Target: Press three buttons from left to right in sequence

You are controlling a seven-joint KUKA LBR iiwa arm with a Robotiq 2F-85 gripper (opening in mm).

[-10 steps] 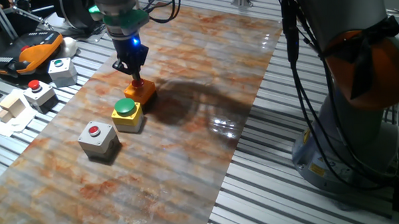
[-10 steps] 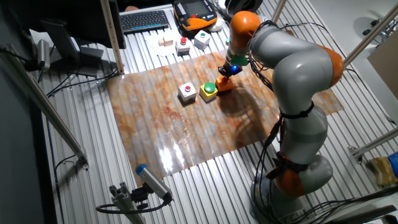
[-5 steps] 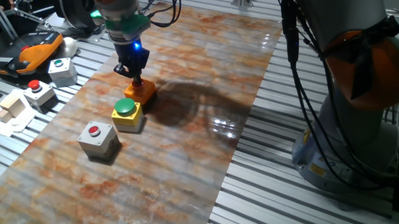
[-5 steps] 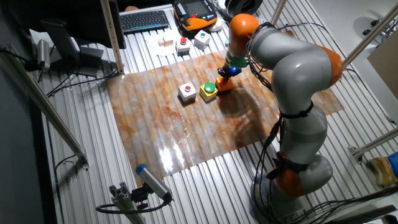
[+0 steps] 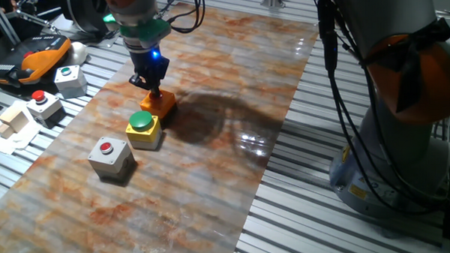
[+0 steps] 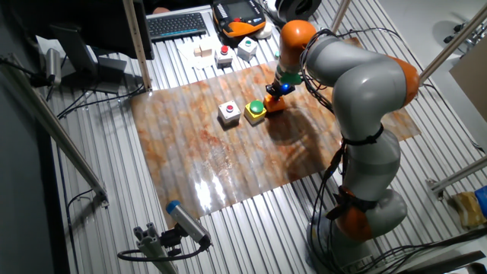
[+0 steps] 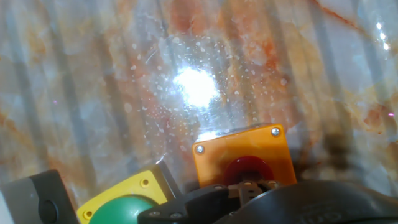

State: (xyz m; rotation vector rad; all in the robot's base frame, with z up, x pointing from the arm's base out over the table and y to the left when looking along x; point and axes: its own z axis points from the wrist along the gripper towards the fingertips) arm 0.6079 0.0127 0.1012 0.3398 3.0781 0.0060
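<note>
Three button boxes stand in a row on the marbled mat (image 5: 211, 149): a grey box with a red button (image 5: 110, 157), a yellow box with a green button (image 5: 143, 129), and an orange box (image 5: 162, 105). My gripper (image 5: 155, 89) points down just above the orange box, over its red button (image 7: 247, 168), fingertips together and holding nothing. In the other fixed view the gripper (image 6: 276, 92) is over the orange box (image 6: 274, 105), right of the yellow box (image 6: 255, 112) and grey box (image 6: 230, 113). The hand view shows the orange box (image 7: 214, 162) below, the yellow box (image 7: 134, 190) beside it.
Off the mat at the left stand a grey box with a green button (image 5: 69, 79), a light-grey red-button box (image 5: 43, 105), wooden blocks (image 5: 11, 123) and an orange-black pendant (image 5: 39, 58). The arm's base (image 5: 405, 135) stands at the right on the slatted table.
My gripper has moved down slightly toward the orange box's button. The three boxes have not moved.
</note>
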